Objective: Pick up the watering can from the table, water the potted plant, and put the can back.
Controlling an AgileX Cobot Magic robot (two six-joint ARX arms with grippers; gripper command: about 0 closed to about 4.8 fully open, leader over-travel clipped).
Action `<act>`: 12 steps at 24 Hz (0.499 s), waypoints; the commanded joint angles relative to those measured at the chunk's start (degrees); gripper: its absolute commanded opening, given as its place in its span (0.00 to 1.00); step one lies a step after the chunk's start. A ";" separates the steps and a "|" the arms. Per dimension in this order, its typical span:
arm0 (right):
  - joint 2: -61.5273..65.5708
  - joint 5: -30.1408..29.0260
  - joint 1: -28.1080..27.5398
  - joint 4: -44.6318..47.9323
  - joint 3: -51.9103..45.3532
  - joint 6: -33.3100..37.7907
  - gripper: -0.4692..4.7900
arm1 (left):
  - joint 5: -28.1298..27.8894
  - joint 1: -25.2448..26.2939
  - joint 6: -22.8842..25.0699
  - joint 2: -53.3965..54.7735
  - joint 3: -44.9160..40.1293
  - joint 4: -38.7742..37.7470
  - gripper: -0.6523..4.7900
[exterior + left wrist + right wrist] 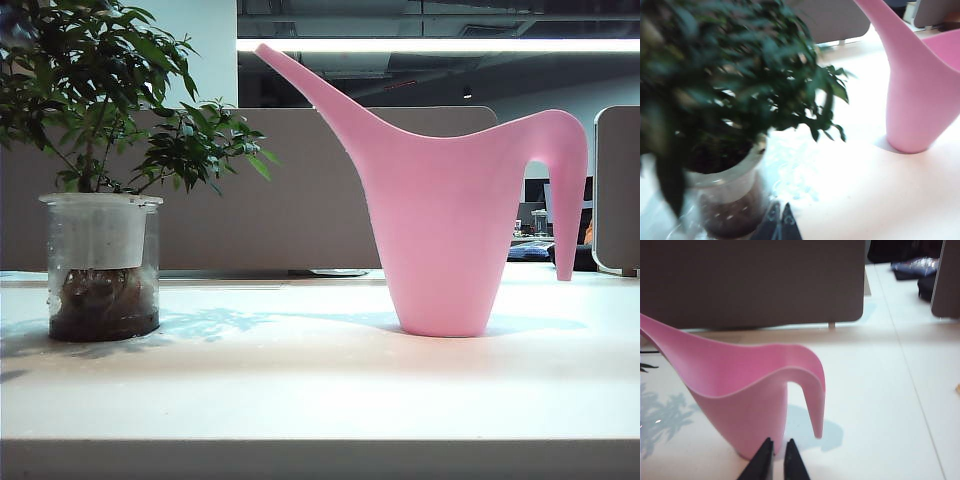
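Pink plastic watering can [445, 225] stands free, mid-table [320, 390]. Left gripper [780, 220] by the glass-jarred leafy plant [100, 180] looks clenched. Right gripper [776, 450], nearly shut and empty, should widen, then clamp the hooked handle squarely.

Potted plant [725, 100] in left wrist view: foliage blurred, jar base cut off by frame edge. Left claw [779, 225]: only dark tips in frame, pressed together. Right claw [777, 460]: only tips in frame, narrow gap between. Watering can [747, 390]: spout end cut off in right wrist view. Right claw does not appear in exterior view.
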 commanded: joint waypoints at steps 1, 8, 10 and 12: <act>-1.51 -0.57 0.07 9.84 -6.34 -2.14 0.18 | 2.56 0.11 1.62 -1.40 -6.40 13.44 0.11; -11.04 -0.33 0.07 18.67 -23.98 -2.14 0.18 | 5.29 0.20 2.86 -9.75 -18.47 19.98 0.11; -13.99 -0.33 0.07 18.21 -27.08 -2.16 0.18 | 4.90 0.44 2.67 -13.84 -21.31 19.93 0.11; -16.48 -0.31 0.04 18.32 -29.40 -2.23 0.18 | 4.85 1.05 2.62 -17.97 -23.17 19.91 0.11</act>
